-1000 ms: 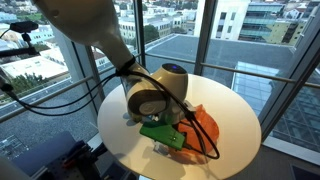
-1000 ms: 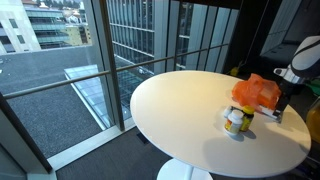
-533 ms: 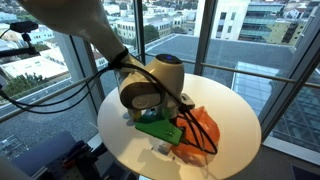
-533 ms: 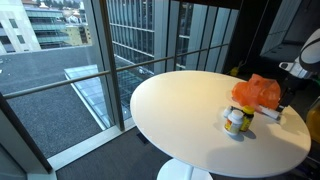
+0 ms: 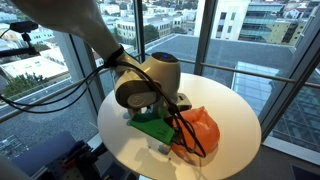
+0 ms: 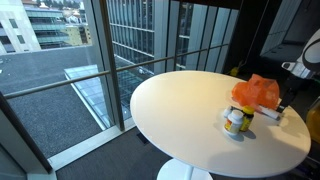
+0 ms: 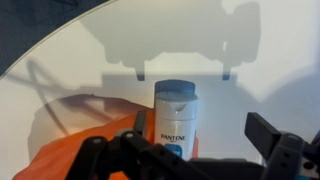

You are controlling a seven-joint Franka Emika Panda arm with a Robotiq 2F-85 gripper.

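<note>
In the wrist view a white Pantene bottle (image 7: 177,115) with a blue cap sits at the edge of an orange plastic bag (image 7: 85,130) on a round white table (image 7: 90,50). My gripper (image 7: 200,135) is open just above it. The bottle lies between the two dark fingers, closer to the left one, and neither finger presses it. In an exterior view my arm (image 5: 140,85) and its green wrist mount (image 5: 152,125) hang over the orange plastic bag (image 5: 197,130) and hide the fingers. The bag also shows in an exterior view (image 6: 258,92).
A small white and yellow container (image 6: 236,121) stands in front of the bag; I cannot tell whether it is the same bottle. The table edge (image 6: 180,135) drops off all round. Floor-to-ceiling windows with dark frames (image 6: 100,60) stand close behind. Black cables (image 5: 60,95) trail from the arm.
The arm has risen a little. The bag and the container have not moved.
</note>
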